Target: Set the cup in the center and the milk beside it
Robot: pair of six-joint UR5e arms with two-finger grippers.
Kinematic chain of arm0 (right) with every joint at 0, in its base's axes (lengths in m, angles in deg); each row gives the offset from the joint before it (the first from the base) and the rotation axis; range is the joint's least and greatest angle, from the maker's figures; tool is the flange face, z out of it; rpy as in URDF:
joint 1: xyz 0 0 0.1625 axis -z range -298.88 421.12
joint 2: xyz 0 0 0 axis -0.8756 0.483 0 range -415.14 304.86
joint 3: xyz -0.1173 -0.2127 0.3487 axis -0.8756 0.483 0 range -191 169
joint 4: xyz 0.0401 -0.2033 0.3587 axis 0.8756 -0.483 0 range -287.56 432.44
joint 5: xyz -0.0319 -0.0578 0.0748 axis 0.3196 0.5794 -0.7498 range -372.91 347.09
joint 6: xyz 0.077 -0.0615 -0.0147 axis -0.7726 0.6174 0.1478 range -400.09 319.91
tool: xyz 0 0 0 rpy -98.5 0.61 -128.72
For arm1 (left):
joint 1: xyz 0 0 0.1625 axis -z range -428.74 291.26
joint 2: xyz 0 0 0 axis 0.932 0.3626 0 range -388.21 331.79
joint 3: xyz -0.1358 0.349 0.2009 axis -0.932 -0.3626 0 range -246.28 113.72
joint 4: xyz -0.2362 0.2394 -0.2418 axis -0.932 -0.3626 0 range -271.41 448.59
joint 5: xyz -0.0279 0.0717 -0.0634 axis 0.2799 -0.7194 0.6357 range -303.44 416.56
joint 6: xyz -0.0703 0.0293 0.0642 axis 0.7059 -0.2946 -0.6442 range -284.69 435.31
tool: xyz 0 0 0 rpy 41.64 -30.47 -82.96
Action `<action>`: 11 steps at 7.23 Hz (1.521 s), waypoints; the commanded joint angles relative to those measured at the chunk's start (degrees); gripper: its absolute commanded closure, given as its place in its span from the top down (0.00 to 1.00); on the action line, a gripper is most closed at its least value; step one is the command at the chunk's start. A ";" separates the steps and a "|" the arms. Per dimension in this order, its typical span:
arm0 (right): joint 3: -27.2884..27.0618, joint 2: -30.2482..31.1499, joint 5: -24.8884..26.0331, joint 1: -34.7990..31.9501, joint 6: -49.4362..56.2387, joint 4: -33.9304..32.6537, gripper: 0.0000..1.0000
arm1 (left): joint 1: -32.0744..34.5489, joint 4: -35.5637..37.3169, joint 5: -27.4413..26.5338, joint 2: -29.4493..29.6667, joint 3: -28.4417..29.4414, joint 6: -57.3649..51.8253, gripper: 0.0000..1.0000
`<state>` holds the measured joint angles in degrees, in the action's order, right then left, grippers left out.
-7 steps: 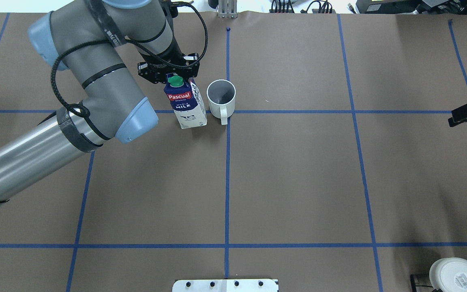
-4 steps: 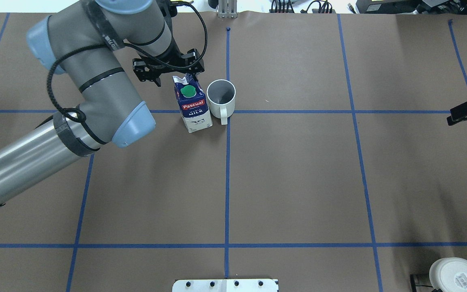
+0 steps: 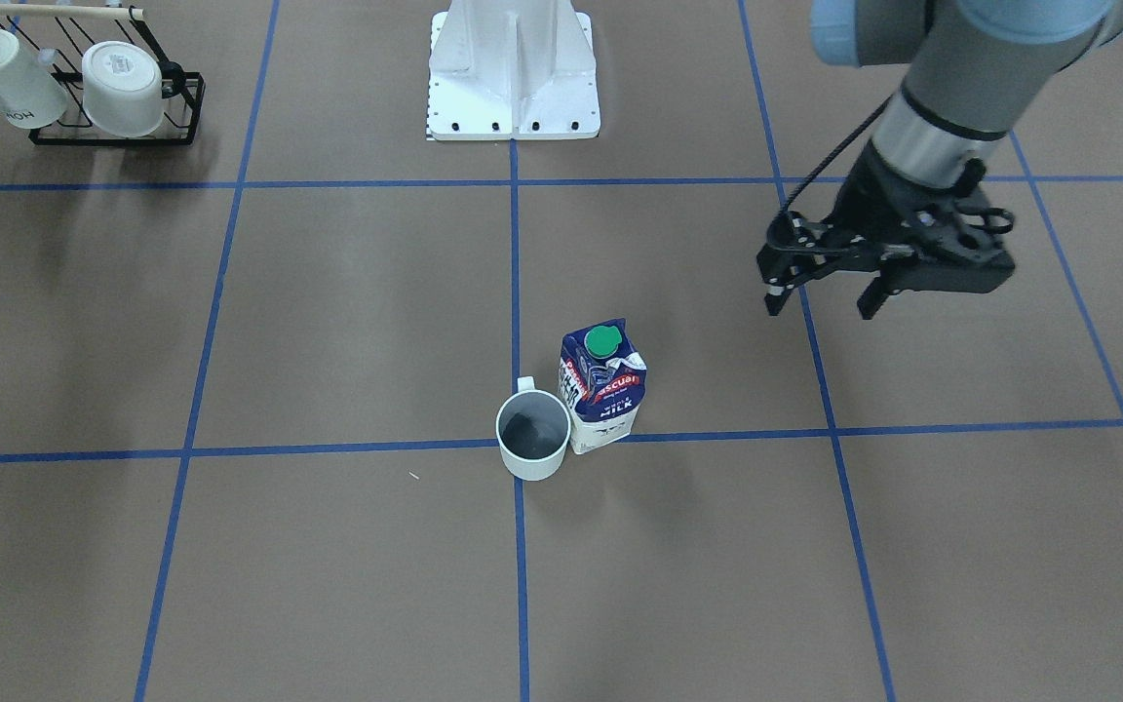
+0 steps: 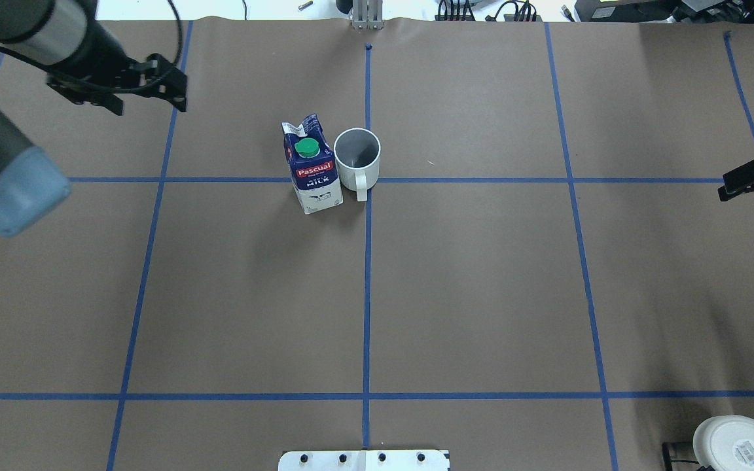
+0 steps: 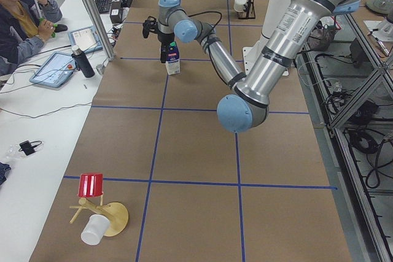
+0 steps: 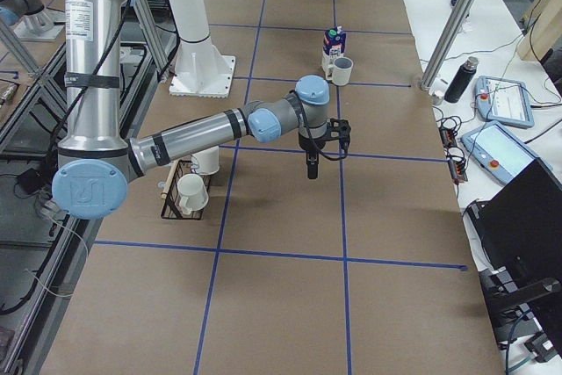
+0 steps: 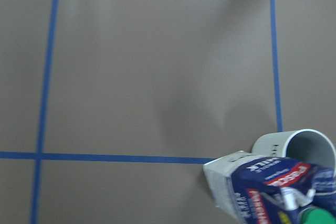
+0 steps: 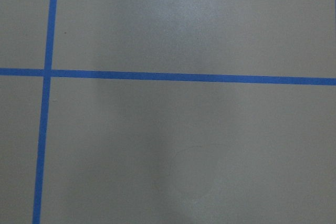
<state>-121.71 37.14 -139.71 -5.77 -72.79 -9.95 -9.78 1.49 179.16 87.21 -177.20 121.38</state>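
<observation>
The white cup stands upright on the centre tape line, its handle toward the robot; it also shows in the front view. The milk stands upright right beside the cup, on the robot's left of it, close or touching; it also shows in the front view and the left wrist view. My left gripper is open and empty, raised well to the left of the milk. My right gripper hangs at the table's right edge, only partly in view; its jaws are open.
A black wire rack with white mugs stands near the robot's right side. The white robot base plate is at the near middle. A red cup on a wooden stand sits at the left end.
My left gripper has let go of the milk and drawn away to the left and upward. The milk now stands free beside the cup. The cup has not moved.
</observation>
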 commanded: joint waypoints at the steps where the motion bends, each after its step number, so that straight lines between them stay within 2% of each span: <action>1: 3.29 -1.05 0.24 -0.17 0.27 3.62 1.00 | 10.58 -0.78 1.06 -16.12 -2.46 -29.91 0.98; 2: 6.01 -0.96 0.16 -1.91 0.97 6.43 1.00 | 15.43 -0.79 1.76 -18.80 -0.28 -36.51 0.98; 3: 9.08 -0.87 -1.41 -4.98 6.37 9.33 1.00 | 19.56 -0.70 10.82 -19.01 3.31 -36.58 0.98; 4: 11.72 -0.96 -5.78 -9.53 13.56 9.44 1.00 | 22.83 -0.79 18.04 -19.27 7.00 -37.02 0.98; 5: 11.75 -0.78 -8.26 -11.75 15.46 9.62 1.00 | 22.95 -0.88 18.20 -19.18 7.04 -37.02 0.98; 7: 10.96 -0.17 -9.33 -14.22 15.56 9.27 1.00 | 23.03 -3.16 12.88 -19.36 6.95 -37.81 0.98; 11: 11.48 -0.43 -8.63 -14.59 15.65 9.09 1.00 | 22.68 -3.16 10.64 -18.66 6.25 -37.64 0.98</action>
<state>-110.48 36.83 -148.71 -20.33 -57.18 -0.87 13.04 -1.60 190.10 68.22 -170.78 83.67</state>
